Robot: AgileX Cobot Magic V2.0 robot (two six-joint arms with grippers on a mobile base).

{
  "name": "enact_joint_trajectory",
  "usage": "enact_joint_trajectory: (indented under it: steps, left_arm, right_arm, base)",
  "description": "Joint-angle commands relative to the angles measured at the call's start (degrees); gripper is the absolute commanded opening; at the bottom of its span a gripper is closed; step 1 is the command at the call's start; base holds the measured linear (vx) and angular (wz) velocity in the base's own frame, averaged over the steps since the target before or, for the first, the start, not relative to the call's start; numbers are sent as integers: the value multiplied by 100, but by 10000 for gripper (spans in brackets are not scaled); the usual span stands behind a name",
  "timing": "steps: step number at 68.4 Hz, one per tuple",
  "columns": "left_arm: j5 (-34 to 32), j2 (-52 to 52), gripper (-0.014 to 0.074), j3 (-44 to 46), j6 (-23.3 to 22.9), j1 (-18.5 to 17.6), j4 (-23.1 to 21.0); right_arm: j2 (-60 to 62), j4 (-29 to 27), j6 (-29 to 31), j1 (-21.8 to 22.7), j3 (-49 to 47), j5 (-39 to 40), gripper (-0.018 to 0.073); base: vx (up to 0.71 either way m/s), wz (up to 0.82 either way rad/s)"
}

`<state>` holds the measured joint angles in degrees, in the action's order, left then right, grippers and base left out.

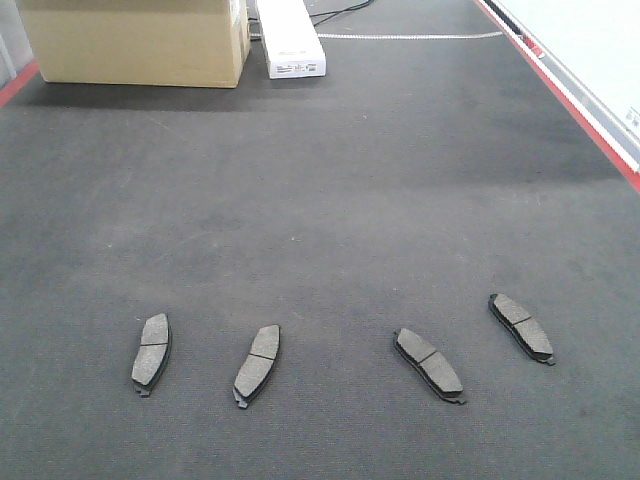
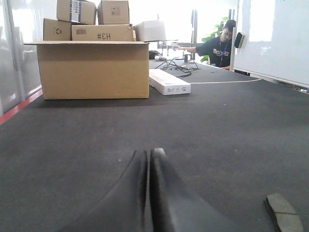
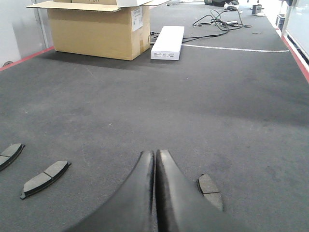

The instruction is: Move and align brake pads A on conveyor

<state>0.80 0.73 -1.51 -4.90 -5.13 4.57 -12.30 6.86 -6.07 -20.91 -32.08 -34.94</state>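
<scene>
Several dark grey brake pads A lie in a loose row on the charcoal conveyor (image 1: 330,200): two on the left (image 1: 152,353) (image 1: 258,364) and two on the right (image 1: 429,364) (image 1: 521,327), each at its own angle. Neither gripper appears in the front view. In the left wrist view my left gripper (image 2: 148,152) is shut on nothing, well above bare belt, with one pad (image 2: 284,217) to its right. My right gripper (image 3: 155,153) is also shut and empty. One pad (image 3: 210,191) lies just right of its fingers, partly hidden, and two pads (image 3: 44,178) (image 3: 9,154) lie to its left.
A large cardboard box (image 1: 140,40) and a long white box (image 1: 290,40) stand at the belt's far end, with cables (image 3: 217,19) behind. Red stripes (image 1: 560,95) mark the belt's edges. A whiteboard (image 2: 273,38) and a seated person (image 2: 219,48) are beyond the right side.
</scene>
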Motion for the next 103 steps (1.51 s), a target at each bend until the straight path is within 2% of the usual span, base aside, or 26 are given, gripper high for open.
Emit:
enact_joint_trajectory:
  steps: [1,9,13,17,28,35,59,63,74,89,103]
  left_arm:
    - [-446,83,-6,-94,-57,0,-23]
    - [-446,83,-6,-94,-57,0,-23]
    - [-446,83,-6,-94,-57,0,-23]
    - [-446,83,-6,-94,-57,0,-23]
    - [-446,83,-6,-94,-57,0,-23]
    - [-446,83,-6,-94,-57,0,-23]
    - [-446,76,-6,-94,-57,1,-23]
    - [-446,81,-6,-94,-57,1,-23]
    - [-445,82,-6,-94,-57,1,-23]
    - [-445,82,-6,-94,-57,1,-23]
    - [-445,82,-6,-94,-57,1,-23]
  right_arm:
    - [-65,62,25,30,-156,404,-12]
    - [-65,135,57,38,-148,402,-12]
    - [-65,283,161,217,-95,473,-12]
    - [-65,278,172,636,64,723,-12]
    - [-59,206,307,1892,919,2072,-12]
    - [-59,62,323,2275,1522,2712,-12]
    - [1383,35,298,2271,3455,4285,-12]
    - [1362,17,279,2271,3430,4047,-12]
    - [1363,-60,267,2271,3439,4034,-12]
    - [1363,-500,256,2245,3439,4013,-12]
    - [1363,-341,284,1691,3439,3874,-12]
  base:
    - [0,0]
    - [0,0]
    - [0,0]
    - [0,0]
    - [0,0]
    - [0,0]
    - [0,0]
    - [0,0]
    - [0,0]
    - [0,0]
    - [0,0]
